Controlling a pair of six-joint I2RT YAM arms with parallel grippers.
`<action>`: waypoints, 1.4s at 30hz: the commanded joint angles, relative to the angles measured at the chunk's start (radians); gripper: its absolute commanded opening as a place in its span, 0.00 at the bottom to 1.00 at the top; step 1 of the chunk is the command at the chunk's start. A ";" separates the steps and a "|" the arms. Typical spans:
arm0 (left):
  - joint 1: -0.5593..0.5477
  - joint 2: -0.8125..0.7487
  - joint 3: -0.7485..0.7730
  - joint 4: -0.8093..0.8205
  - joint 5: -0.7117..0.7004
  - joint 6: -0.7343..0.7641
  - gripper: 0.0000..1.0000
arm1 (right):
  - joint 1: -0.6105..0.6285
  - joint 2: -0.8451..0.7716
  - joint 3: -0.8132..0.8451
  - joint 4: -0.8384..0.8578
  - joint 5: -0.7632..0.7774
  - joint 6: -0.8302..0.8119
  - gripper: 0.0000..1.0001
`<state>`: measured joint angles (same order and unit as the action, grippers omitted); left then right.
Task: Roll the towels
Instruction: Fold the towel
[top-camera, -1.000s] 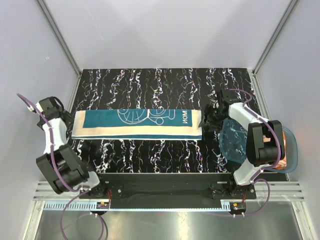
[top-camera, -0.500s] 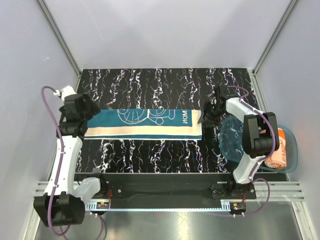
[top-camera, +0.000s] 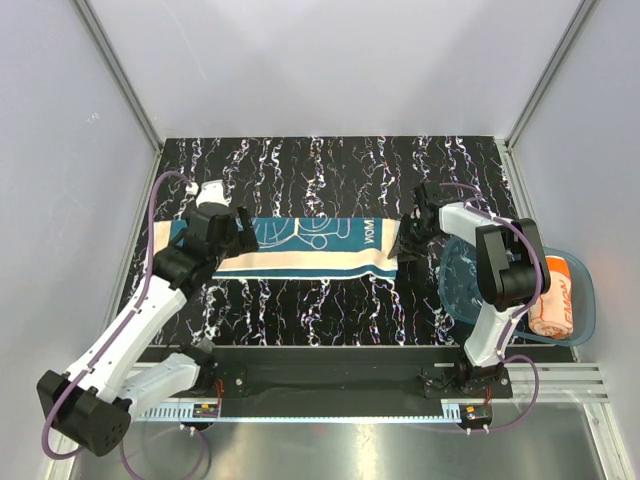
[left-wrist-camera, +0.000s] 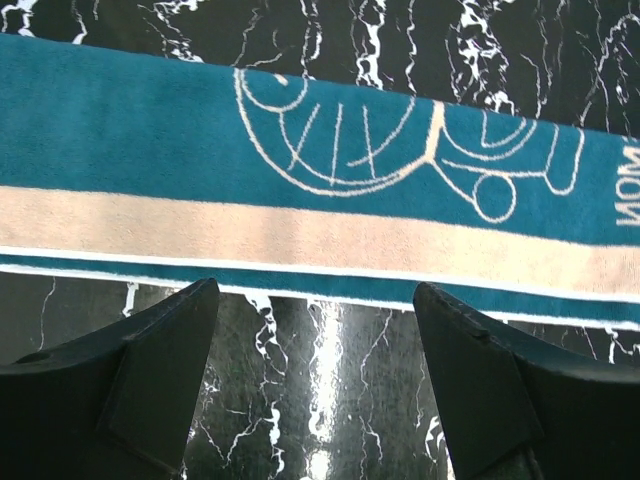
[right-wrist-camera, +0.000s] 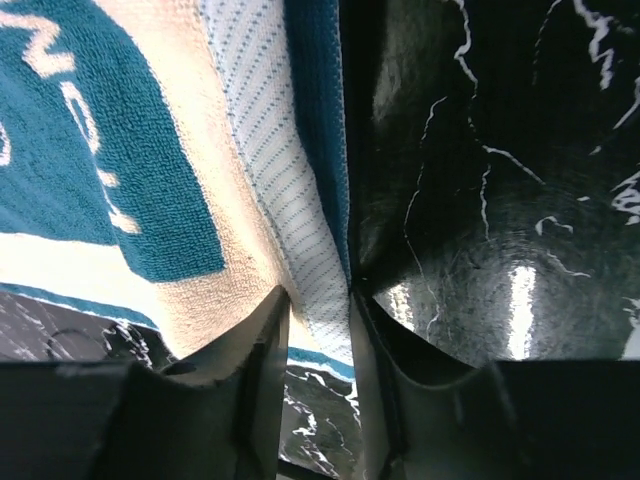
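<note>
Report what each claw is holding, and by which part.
The right claw pinches the teal towel by the edge of its right end. The left claw hovers open over the same towel and holds nothing.

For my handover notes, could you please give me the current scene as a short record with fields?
teal towel: spread flat on the table, long side left to right
orange towel: looks rolled, lying in the blue tray
left hand: open, above the teal towel's left part, holding nothing
right hand: closed on the teal towel's right end
task state: teal towel not yet rolled
</note>
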<state>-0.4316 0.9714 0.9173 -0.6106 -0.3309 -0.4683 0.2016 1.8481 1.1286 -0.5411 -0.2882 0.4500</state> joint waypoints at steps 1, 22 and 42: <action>-0.019 -0.025 0.015 -0.005 -0.037 0.002 0.85 | 0.013 0.023 -0.059 0.058 0.017 0.026 0.33; -0.019 -0.145 -0.042 -0.055 0.053 0.069 0.89 | -0.145 -0.173 0.039 -0.149 0.213 -0.106 0.00; 0.010 -0.249 -0.012 -0.089 0.049 0.118 0.97 | 0.214 -0.133 0.520 -0.316 0.239 0.070 0.00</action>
<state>-0.4419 0.7578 0.9348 -0.7055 -0.2180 -0.3832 0.3588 1.6539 1.5742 -0.8429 -0.0483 0.4477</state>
